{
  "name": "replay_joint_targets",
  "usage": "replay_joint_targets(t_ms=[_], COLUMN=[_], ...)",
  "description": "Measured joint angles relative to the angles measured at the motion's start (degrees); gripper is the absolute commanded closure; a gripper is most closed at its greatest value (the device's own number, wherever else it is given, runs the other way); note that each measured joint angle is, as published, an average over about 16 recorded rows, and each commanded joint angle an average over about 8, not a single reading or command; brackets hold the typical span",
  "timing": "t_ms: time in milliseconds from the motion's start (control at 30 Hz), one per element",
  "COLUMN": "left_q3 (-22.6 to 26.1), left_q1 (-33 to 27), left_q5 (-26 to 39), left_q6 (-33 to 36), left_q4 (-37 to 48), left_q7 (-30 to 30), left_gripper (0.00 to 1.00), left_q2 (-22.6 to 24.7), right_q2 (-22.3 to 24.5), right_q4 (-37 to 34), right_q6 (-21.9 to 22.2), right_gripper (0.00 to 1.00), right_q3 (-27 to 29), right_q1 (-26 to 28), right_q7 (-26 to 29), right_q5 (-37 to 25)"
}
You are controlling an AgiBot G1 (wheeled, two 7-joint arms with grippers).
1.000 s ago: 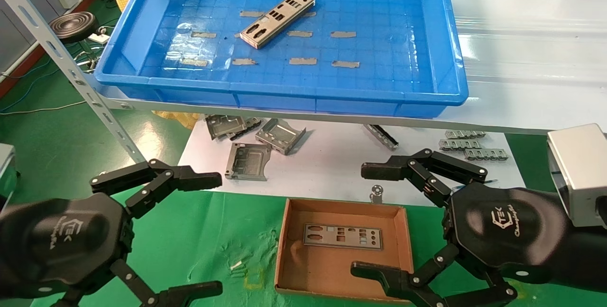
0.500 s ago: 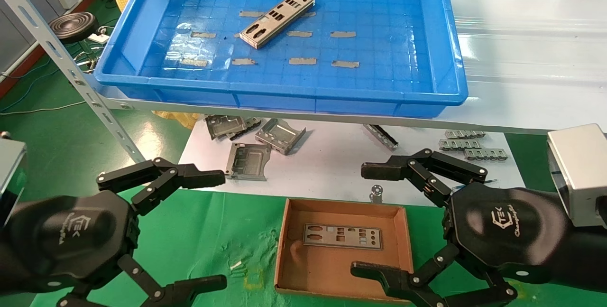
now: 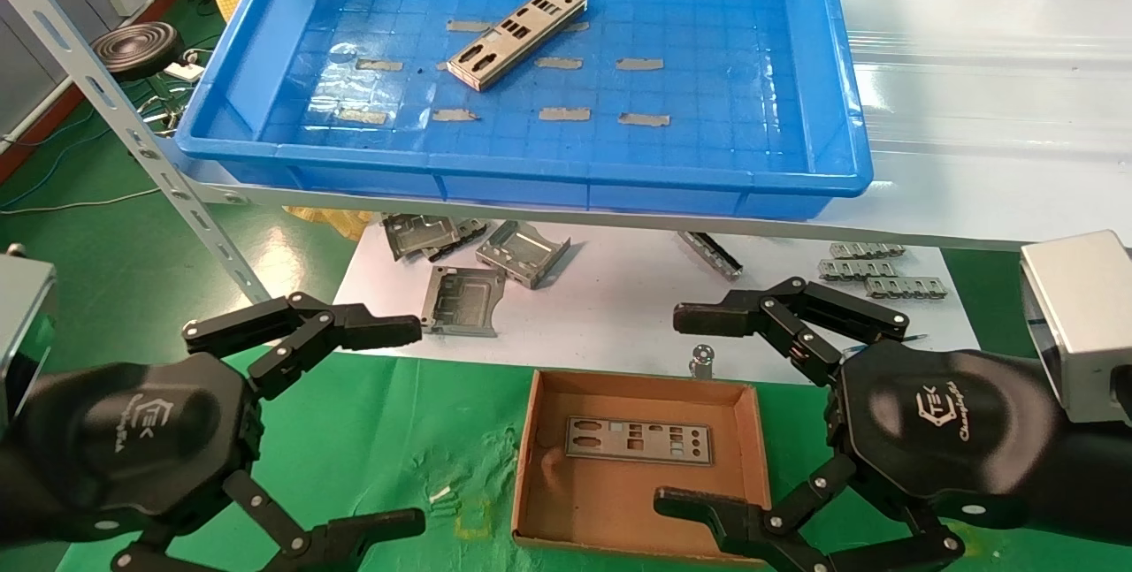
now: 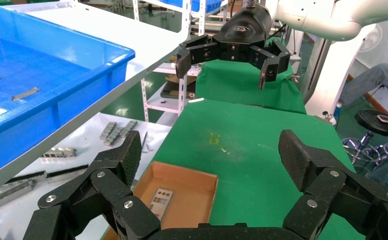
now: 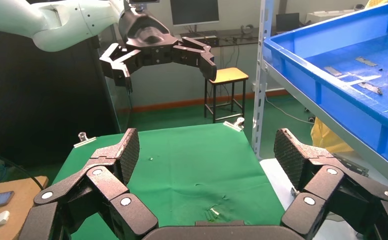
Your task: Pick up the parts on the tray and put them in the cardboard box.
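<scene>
One silver part [image 3: 517,34] lies at an angle on the floor of the blue tray [image 3: 531,179] on the raised shelf. Another part [image 3: 638,441] lies flat inside the cardboard box [image 3: 531,457], and it shows again [image 4: 161,200] in that box [image 4: 201,195] in the left wrist view. My left gripper [image 3: 398,426] hangs open and empty over the green cloth, left of the box. My right gripper [image 3: 685,408] is open and empty at the box's right side. In the wrist views both sets of jaws, left [image 4: 209,160] and right [image 5: 206,155], stand wide apart.
Boxy grey brackets [image 3: 478,263] and small ridged strips [image 3: 871,267] lie on the white sheet [image 3: 619,307] under the shelf. A slanted metal shelf strut [image 3: 133,130] stands at the left. A small metal ring piece [image 3: 701,360] sits just behind the box.
My left gripper has crept slightly to the right and toward the box. The right arm and the parts are unchanged.
</scene>
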Motion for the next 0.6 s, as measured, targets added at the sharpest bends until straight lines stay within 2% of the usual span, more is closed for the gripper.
replay_joint_targets(t_ms=[600], left_q3=[0.11], left_q1=[-0.07], left_q5=[0.05], left_q6=[-0.04], left_q4=[0.14], left_q7=[0.07], left_gripper=[0.0], left_q2=[0.08], right_q2=[0.0], right_q4=[0.0], right_q6=[0.0], right_gripper=[0.0], right_q3=[0.0], right_q1=[0.0], right_q7=[0.0], right_q5=[0.0])
